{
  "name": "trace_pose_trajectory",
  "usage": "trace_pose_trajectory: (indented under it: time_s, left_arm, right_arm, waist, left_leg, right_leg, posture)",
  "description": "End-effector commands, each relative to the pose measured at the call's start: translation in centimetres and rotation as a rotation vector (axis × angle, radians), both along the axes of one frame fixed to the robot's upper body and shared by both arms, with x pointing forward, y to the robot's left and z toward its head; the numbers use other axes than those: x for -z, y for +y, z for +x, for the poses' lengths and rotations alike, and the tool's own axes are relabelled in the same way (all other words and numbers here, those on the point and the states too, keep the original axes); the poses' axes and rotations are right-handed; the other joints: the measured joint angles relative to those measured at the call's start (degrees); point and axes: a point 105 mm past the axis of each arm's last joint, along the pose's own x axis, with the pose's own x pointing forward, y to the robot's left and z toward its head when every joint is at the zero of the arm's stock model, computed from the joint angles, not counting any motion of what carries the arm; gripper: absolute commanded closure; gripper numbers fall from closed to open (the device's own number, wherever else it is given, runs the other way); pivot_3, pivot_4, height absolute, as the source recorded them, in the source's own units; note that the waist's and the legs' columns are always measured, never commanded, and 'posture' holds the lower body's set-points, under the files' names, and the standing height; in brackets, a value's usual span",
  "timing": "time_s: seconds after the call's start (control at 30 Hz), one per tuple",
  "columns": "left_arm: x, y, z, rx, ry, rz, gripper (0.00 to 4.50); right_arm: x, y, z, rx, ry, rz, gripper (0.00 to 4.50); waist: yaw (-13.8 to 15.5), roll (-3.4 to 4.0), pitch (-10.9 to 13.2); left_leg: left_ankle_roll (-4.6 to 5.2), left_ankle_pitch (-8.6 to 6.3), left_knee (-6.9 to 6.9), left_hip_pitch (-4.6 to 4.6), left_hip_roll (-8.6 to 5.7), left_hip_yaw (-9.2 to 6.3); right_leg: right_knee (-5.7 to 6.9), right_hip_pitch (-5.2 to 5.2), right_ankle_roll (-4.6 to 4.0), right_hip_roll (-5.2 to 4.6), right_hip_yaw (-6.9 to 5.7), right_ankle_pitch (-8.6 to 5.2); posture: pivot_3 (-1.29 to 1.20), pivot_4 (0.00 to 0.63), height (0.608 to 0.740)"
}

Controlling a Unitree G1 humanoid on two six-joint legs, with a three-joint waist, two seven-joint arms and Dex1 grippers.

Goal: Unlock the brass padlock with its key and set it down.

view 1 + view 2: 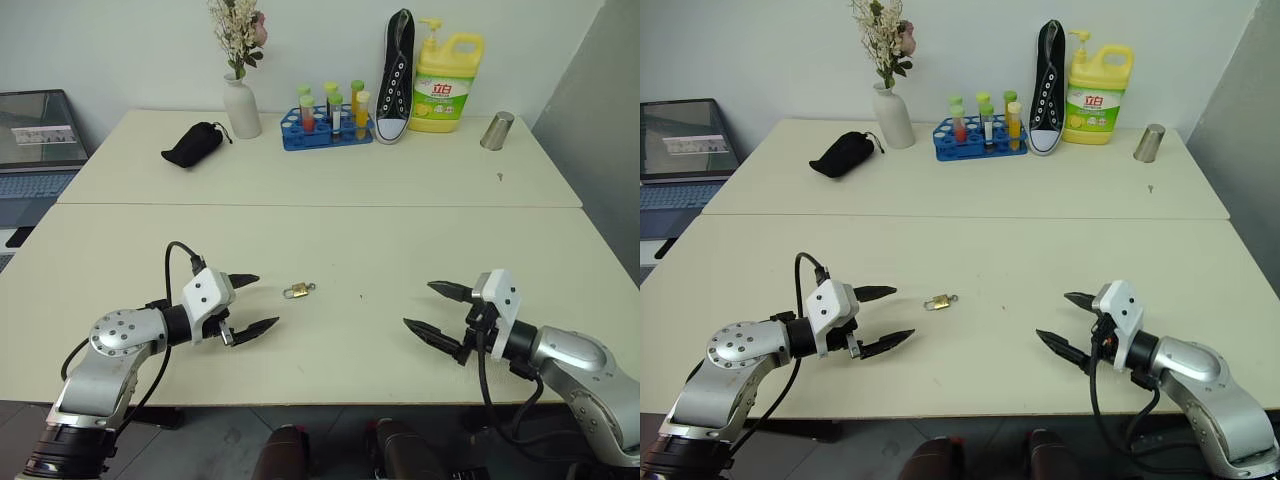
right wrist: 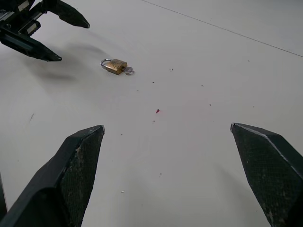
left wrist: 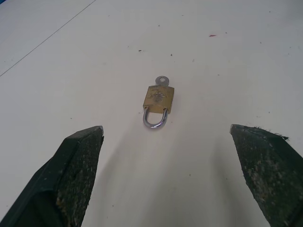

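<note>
The brass padlock point(image 1: 296, 292) lies flat on the cream table point(image 1: 330, 225), near its front middle, with its silvery shackle closed. The key point(image 3: 162, 81) sticks out of the padlock's base; only its round head shows. My left gripper point(image 1: 256, 303) hovers just left of the padlock, open and empty, its fingers pointing at it. In the left wrist view the padlock point(image 3: 158, 100) lies ahead between the two fingertips, apart from them. My right gripper point(image 1: 433, 308) stands open and empty well to the right of the padlock point(image 2: 115, 65).
Along the table's back stand a white vase of flowers point(image 1: 241, 105), a black pouch point(image 1: 193, 144), a blue rack of tubes point(image 1: 327, 125), a black sneaker point(image 1: 396, 75), a yellow detergent bottle point(image 1: 446, 85) and a metal cup point(image 1: 496, 131). A laptop point(image 1: 35, 145) sits off to the left.
</note>
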Motion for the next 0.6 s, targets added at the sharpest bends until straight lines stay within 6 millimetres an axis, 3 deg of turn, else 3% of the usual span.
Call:
trace_pose_trajectory:
  time_s: [0.03, 0.33, 0.5, 0.6]
  left_arm:
    - [-1.4, -0.5, -0.5, 0.038, -0.036, -0.029, 0.0]
    - [-1.6, -0.4, -0.6, 0.053, -0.019, -0.022, 0.0]
    - [-2.6, 1.1, -0.2, 0.025, -0.002, -0.104, 0.0]
    - [-1.7, 3.1, 0.0, -0.01, -0.008, -0.022, 0.0]
  right_arm:
    - [-1.1, -0.1, 0.0, -0.017, -0.034, 0.003, 0.02]
    - [-0.6, -0.2, 0.0, -0.017, -0.015, -0.009, 0.02]
    - [-0.5, -0.1, -0.2, -0.022, -0.001, -0.005, 0.02]
    - [-0.7, -0.1, -0.1, -0.021, -0.016, -0.02, 0.02]
  waist:
    - [0.0, 0.0, 0.0]
    - [0.0, 0.0, 0.0]
    - [0.0, 0.0, 0.0]
    - [0.0, 0.0, 0.0]
  left_leg:
    - [0.0, 0.0, 0.0, 0.0, 0.0, 0.0]
    - [0.0, 0.0, 0.0, 0.0, 0.0, 0.01]
    - [0.0, 0.0, 0.0, 0.0, 0.0, 0.0]
    - [0.0, 0.0, 0.0, 0.01, 0.0, 0.02]
  right_leg:
    - [0.0, 0.0, 0.0, 0.0, 0.0, 0.0]
    - [0.0, 0.0, 0.0, 0.0, -0.01, 0.0]
    - [0.0, 0.0, 0.0, 0.01, -0.03, 0.0]
    - [0.0, -0.01, 0.0, 0.02, -0.05, 0.0]
  posture:
    - [0.0, 0.15, 0.74]
    - [0.0, 0.15, 0.74]
    - [0.0, 0.15, 0.74]
    - [0.0, 0.15, 0.74]
